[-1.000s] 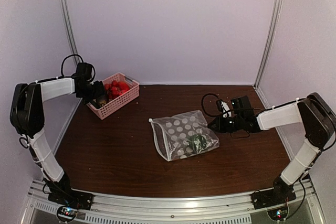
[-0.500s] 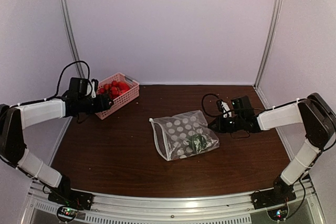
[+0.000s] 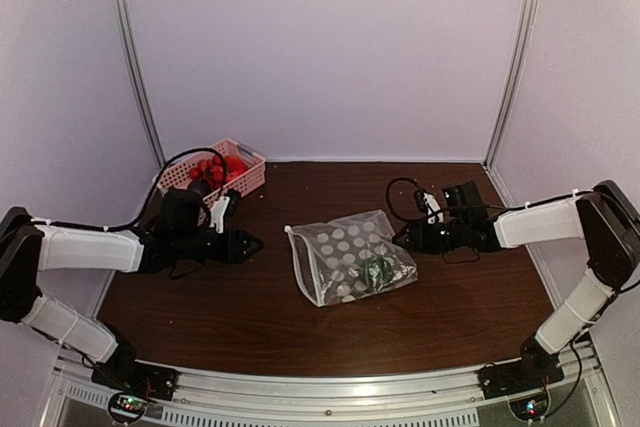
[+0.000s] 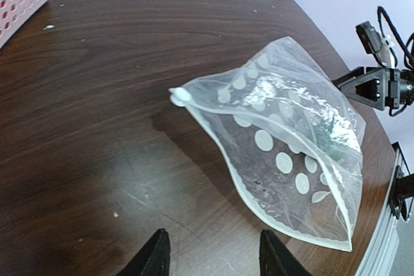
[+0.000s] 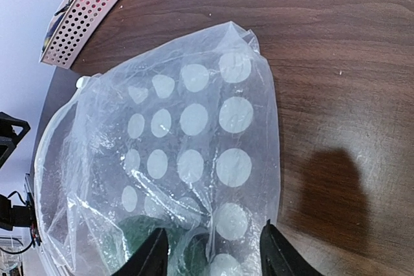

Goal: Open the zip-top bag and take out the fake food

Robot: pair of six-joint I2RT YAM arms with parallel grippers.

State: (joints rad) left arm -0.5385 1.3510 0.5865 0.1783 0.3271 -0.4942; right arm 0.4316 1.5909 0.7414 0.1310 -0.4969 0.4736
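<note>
The zip-top bag (image 3: 352, 257) lies mid-table with 1 green fake food piece (image 3: 376, 269) inside. The right gripper (image 3: 401, 237) has just unclamped at the bag's right edge, jaws half apart and holding nothing. The left gripper (image 3: 250, 244), empty and part-open, has swung from the pink basket (image 3: 247, 173) toward the bag, probably for another reach inside.

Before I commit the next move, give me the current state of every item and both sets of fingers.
zip-top bag: lying on the table, puffed up; zip state unclear.
green fake food: inside the bag.
red fake food: in the pink basket.
pink basket: upright, back left.
left fingers: open, empty, short of the bag.
right fingers: open, at the bag's edge.
</note>
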